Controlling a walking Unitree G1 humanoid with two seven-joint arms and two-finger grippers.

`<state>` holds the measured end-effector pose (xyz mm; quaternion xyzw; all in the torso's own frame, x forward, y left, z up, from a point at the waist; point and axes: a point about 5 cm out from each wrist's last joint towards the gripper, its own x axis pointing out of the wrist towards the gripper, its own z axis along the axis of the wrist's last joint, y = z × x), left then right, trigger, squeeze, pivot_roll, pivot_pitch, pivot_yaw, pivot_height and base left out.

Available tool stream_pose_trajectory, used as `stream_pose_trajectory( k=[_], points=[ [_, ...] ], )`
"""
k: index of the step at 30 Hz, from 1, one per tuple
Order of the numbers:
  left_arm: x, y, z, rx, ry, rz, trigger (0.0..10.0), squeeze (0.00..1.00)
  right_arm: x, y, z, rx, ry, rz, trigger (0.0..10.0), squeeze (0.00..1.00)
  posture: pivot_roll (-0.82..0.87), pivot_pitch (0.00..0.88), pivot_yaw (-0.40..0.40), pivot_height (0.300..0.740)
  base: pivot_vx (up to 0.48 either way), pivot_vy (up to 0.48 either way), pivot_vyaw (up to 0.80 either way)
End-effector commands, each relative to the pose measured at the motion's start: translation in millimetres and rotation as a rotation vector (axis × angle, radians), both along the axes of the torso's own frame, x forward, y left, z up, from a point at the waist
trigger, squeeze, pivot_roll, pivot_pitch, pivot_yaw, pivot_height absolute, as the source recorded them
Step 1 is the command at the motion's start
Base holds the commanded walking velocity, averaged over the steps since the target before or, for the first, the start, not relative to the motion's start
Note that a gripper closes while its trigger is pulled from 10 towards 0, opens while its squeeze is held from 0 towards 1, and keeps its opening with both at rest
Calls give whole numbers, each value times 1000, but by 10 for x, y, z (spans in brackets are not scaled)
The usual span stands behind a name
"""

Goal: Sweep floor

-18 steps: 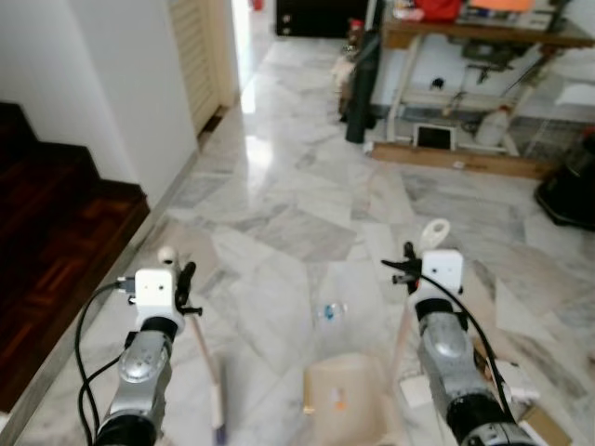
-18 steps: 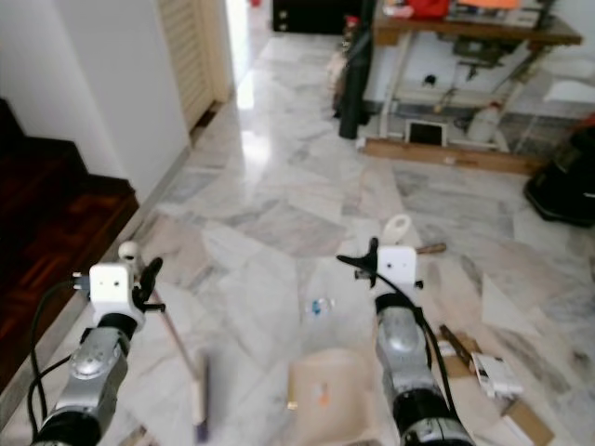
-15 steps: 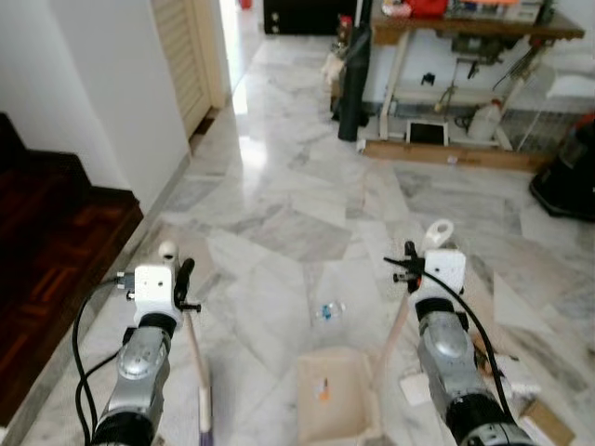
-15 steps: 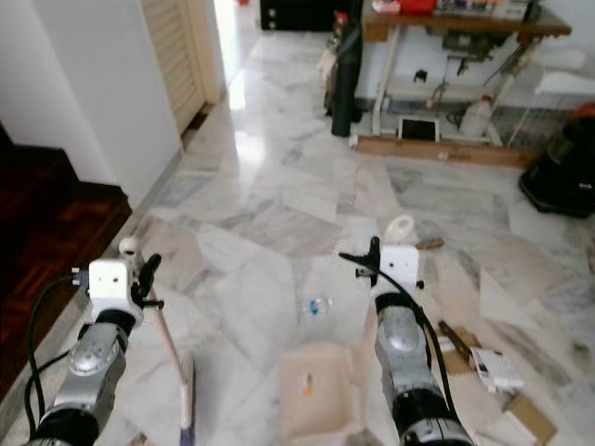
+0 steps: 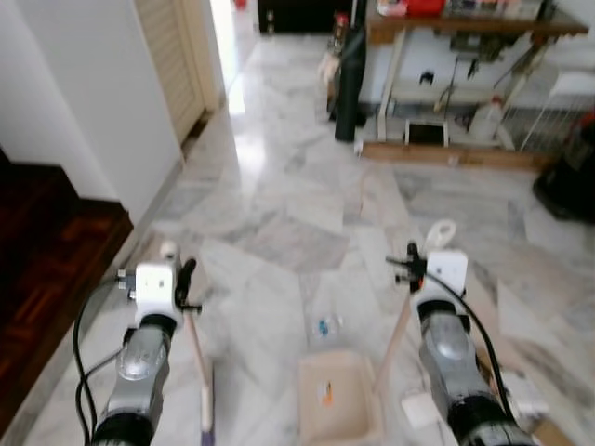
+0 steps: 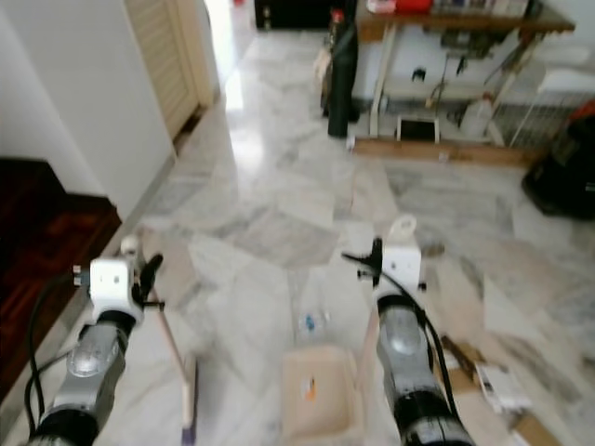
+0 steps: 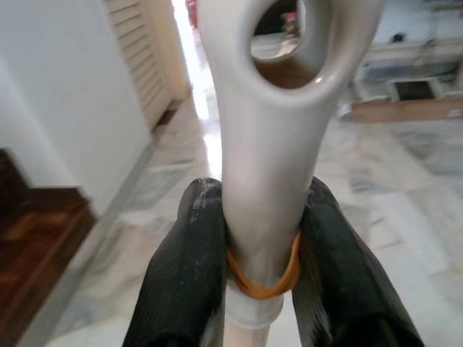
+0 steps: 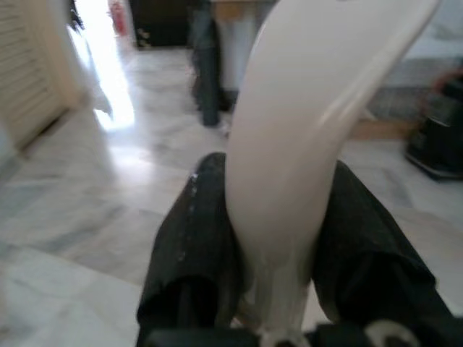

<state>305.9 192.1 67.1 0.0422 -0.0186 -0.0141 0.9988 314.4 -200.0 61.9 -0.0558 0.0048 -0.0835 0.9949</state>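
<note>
Two tools are pinched: left gripper (image 7: pixel 260 246) on broom (image 5: pixel 197 358), right gripper (image 8: pixel 278 238) on dustpan (image 5: pixel 339 409). The lower-centre blue scrap (image 5: pixel 325 326) could skid past the pan if swept hard.

The floor (image 5: pixel 279 214) is white marble veined in grey. The broom (image 5: pixel 197 358) in the left gripper (image 7: pixel 257 249) has a cream handle, an orange band between the black fingers (image 7: pixel 184 267), and a purple tip below. The right gripper (image 8: pixel 278 253), black too, clasps the dustpan's white handle; the dustpan (image 5: pixel 339 407) beside it is beige with an orange mark. Ahead of it lies a blue-and-white scrap (image 5: pixel 325 326). Left of the left gripper, the step (image 5: pixel 46 269) is dark reddish wood under a white wall (image 5: pixel 93 102).
</note>
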Motion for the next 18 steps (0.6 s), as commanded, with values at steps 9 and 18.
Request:
stream_pose_trajectory(
  k=[9,18],
  points=[
    [53,83,149,25,-59,-5,10000,0,74,50,114,-9,-49,6,10000,0,49,0,56,740,340,0,0],
    [47,69,127,19,-41,-29,10000,0,30,-12,54,-21,-26,-23,10000,0,58,0,56,740,65,0,0]
  ],
)
